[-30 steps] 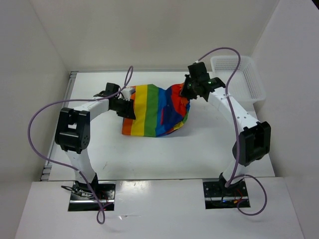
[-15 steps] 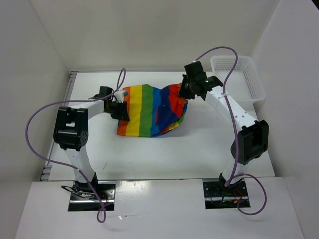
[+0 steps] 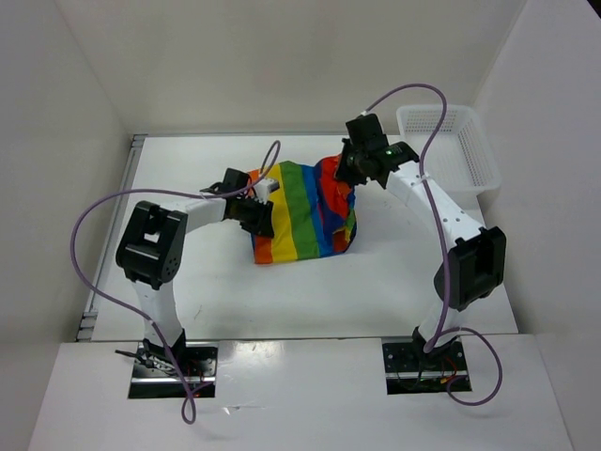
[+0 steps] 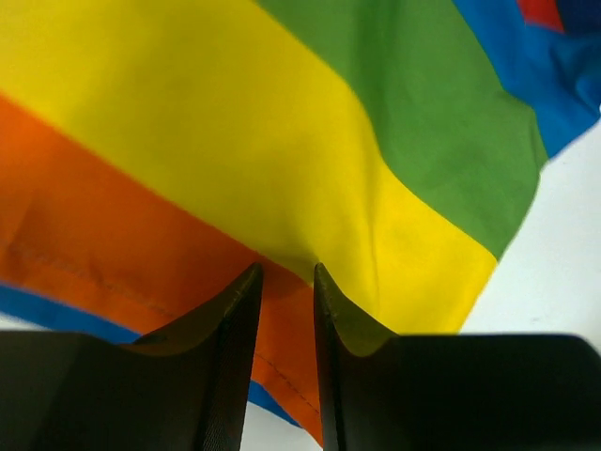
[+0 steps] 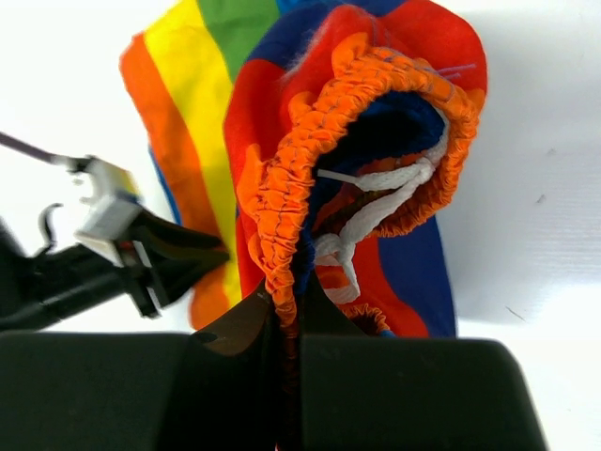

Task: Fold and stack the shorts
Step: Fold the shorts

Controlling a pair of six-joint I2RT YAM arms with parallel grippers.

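Orange waistband (image 5: 282, 211) of shorts (image 3: 305, 211) pinched in right hand (image 5: 286, 305), seen only from wrist; left hand (image 4: 286, 272) presses on orange-yellow fold.

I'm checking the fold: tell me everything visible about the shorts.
The shorts are soft fabric in rainbow stripes: red, orange, yellow, green, blue. They lie partly on the table. The right claw pinches the gathered orange waistband, where a white drawstring hangs; the left claw presses on the orange-yellow edge.

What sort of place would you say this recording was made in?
Most likely a robotics lab test cell: a white table boxed in by plain white walls, two robot arms bolted at its near edge, and only props on it, rainbow-striped shorts and a white mesh basket.
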